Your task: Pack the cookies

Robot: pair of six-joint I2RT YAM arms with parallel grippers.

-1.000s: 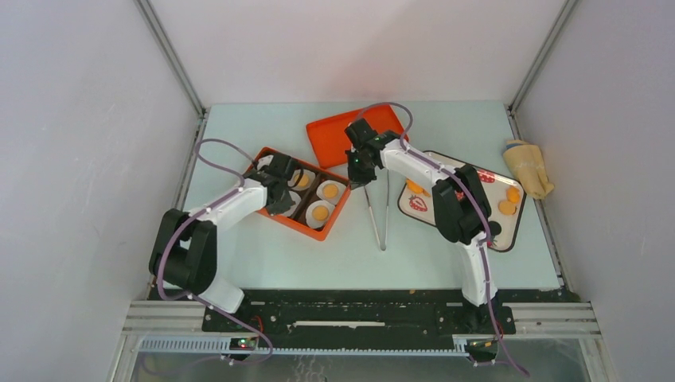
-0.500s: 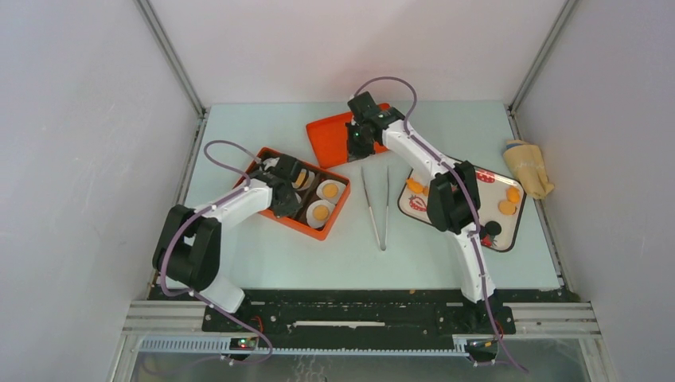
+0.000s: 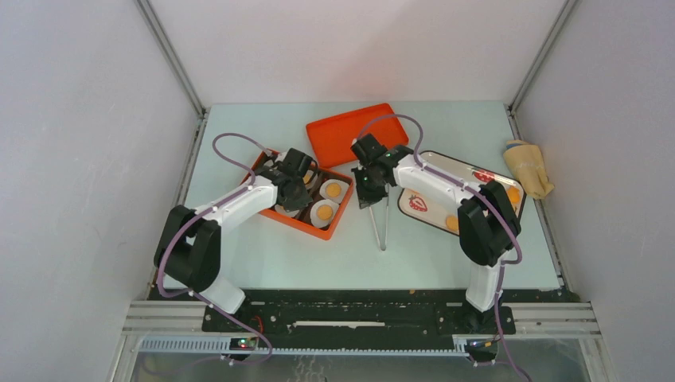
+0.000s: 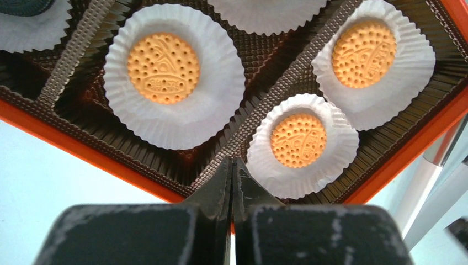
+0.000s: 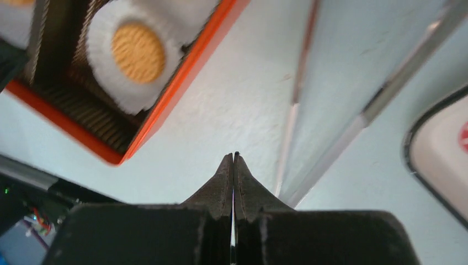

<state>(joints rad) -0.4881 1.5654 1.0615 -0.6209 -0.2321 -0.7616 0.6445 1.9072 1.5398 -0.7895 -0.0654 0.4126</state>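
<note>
Cookies (image 4: 163, 68) (image 4: 298, 140) (image 4: 364, 54) lie in white paper cups inside the orange box (image 3: 317, 230). Three of them show from the top view (image 3: 333, 190) (image 3: 323, 212). More cookies (image 3: 452, 224) lie on the strawberry-print tray (image 3: 431, 213), partly hidden by the right arm. My left gripper (image 3: 293, 193) (image 4: 232, 165) is shut and empty, just above the box's dark divider. My right gripper (image 3: 368, 199) (image 5: 233, 160) is shut and empty. It hangs over the table between the box and the tray, at the far end of the metal tongs (image 3: 382, 231) (image 5: 301, 83).
The orange lid (image 3: 344, 130) lies at the back, behind the box. A tan cloth bundle (image 3: 528, 167) lies at the table's right edge. The tray's dark rim (image 5: 436, 165) is to the right of my right gripper.
My right gripper has come back from over the orange lid toward the near side, down to the tongs' far end. My left gripper has shifted slightly right over the box.
</note>
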